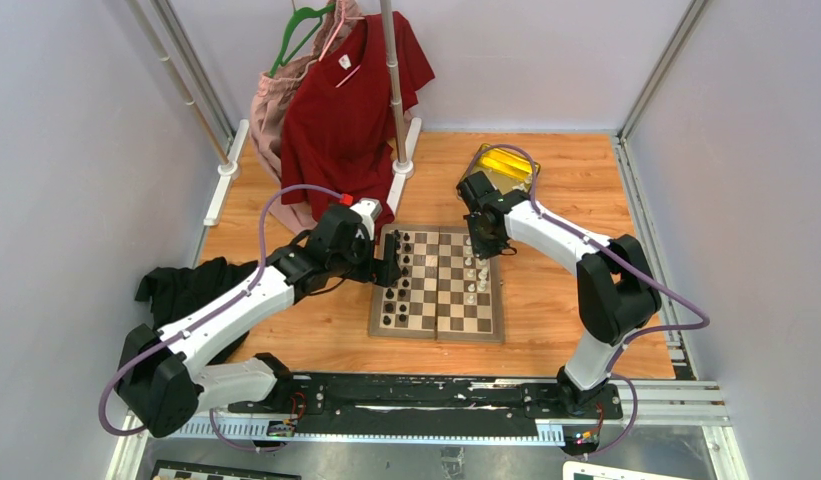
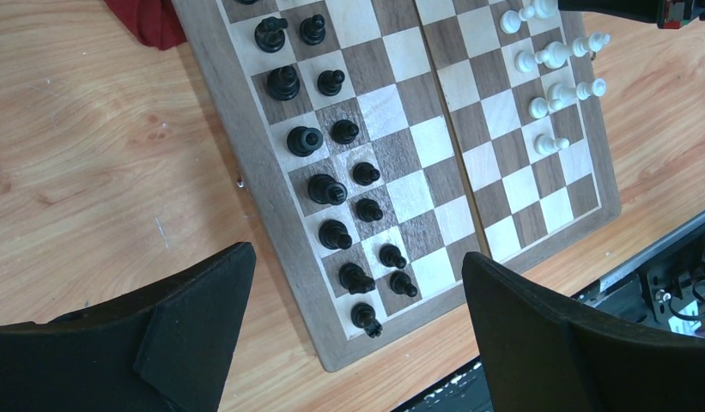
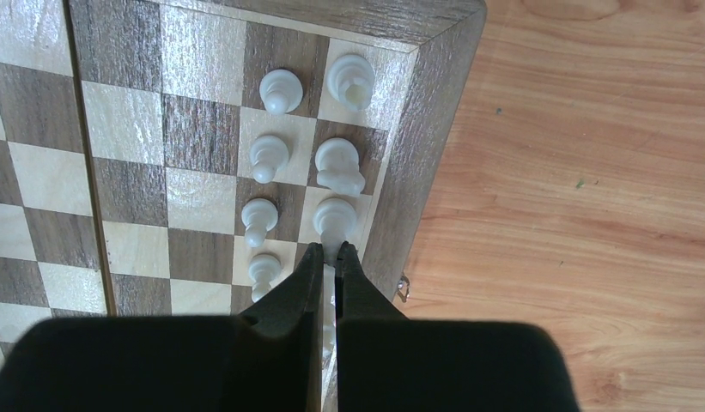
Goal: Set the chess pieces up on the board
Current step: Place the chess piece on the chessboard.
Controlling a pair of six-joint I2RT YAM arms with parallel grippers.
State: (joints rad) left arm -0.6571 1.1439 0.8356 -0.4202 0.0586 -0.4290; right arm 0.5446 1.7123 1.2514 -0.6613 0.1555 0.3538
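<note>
The right gripper (image 3: 330, 251) is pinched on a white piece (image 3: 329, 287). Only its base and lower body show beyond the fingertips, so its kind cannot be told, and the gripper's body hides the squares beneath. Other pieces (image 3: 270, 156) stand in two files along the right edge of the board (image 1: 438, 335), too small overhead to identify. The left gripper (image 2: 357, 255) hangs spread wide and empty over the black pieces (image 2: 327, 189) on the left side. The right arm partly covers a gold tin (image 1: 506, 163).
</note>
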